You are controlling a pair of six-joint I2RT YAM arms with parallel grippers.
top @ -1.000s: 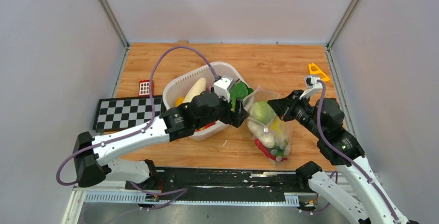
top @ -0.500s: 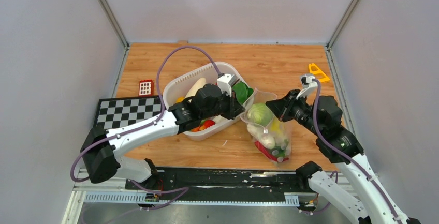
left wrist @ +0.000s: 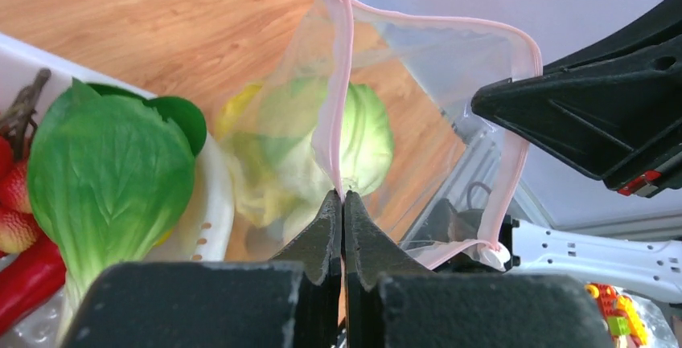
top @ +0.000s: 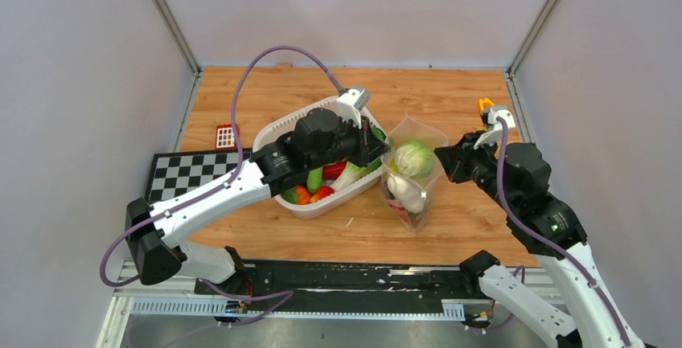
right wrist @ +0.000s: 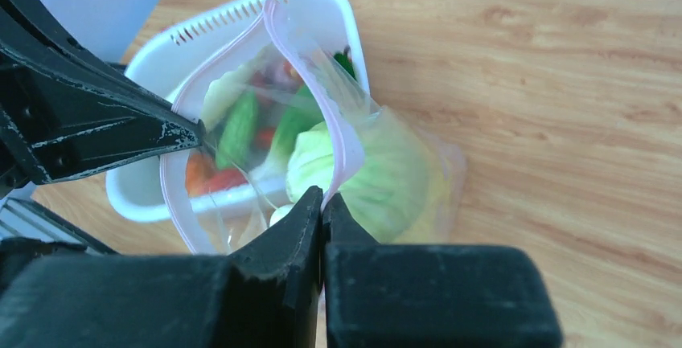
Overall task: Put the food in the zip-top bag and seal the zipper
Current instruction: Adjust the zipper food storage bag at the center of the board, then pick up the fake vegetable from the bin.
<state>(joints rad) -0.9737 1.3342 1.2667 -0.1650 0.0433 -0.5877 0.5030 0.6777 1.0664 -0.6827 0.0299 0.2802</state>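
Observation:
The zip-top bag (top: 408, 195) hangs upright between my two grippers, its mouth spread open. It holds a pale green cabbage (top: 414, 157) above white pieces. My left gripper (top: 384, 153) is shut on the left side of the pink zipper (left wrist: 344, 83); its tips (left wrist: 343, 196) pinch the strip. My right gripper (top: 439, 156) is shut on the opposite side of the rim, and its tips (right wrist: 323, 196) pinch the pink strip too. More food sits in the white tub (top: 326, 206): a green leafy piece (left wrist: 104, 171) and red pieces (top: 322, 191).
A checkerboard mat (top: 193, 173) lies left of the tub, with a small red block (top: 227, 136) behind it. An orange triangular piece (top: 486, 105) sits at the far right by the wall. Grey walls close in the wooden table on three sides.
My left gripper closed on the bag's rim. Both grippers also rose a little and moved slightly to the right.

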